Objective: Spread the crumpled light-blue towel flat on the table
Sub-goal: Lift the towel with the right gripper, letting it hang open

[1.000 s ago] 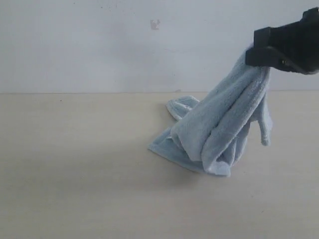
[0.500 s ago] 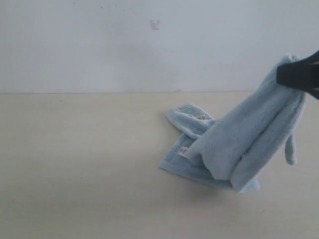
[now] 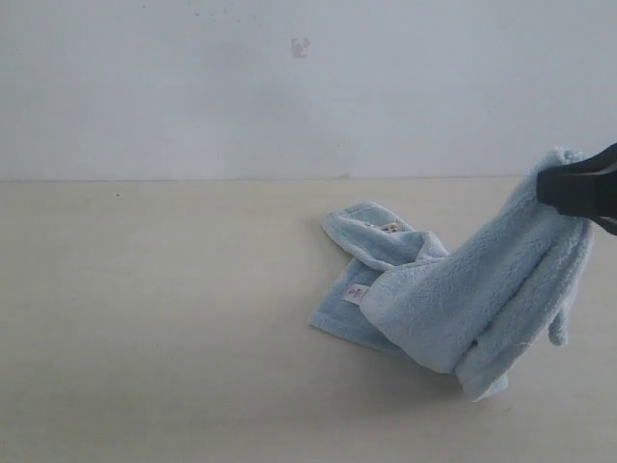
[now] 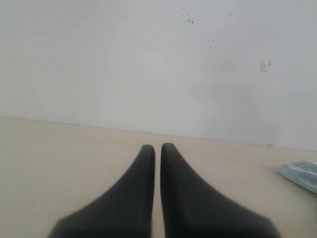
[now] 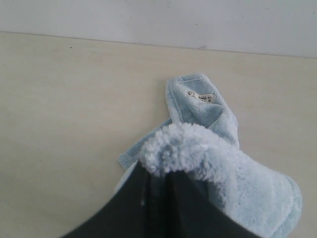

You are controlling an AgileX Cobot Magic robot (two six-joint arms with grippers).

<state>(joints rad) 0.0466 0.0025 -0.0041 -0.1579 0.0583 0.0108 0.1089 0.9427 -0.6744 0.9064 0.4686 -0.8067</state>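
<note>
- Pale light-blue fluffy terry towel point(image 3: 453, 299) is only partly opened. One end hangs lifted above the broad cream wood-look table point(image 3: 145, 318), and the other end lies on the table in overlapping folds.
- Black right gripper point(image 3: 557, 188) has its fingers clamped on a bunched upper edge of the towel, holding that end clear of the table.
- Small white printed labels point(image 3: 358, 292) show on the part resting on the table, beside a hemmed strip that is turned over.
- Black left gripper point(image 4: 157, 148) hovers high over bare table, well apart from the towel, with its fingers pressed nearly together on nothing.
- Done, as I judge it: the grasp and lift. Left to do: draw out the folds, lay the cloth flat, let go.
</note>
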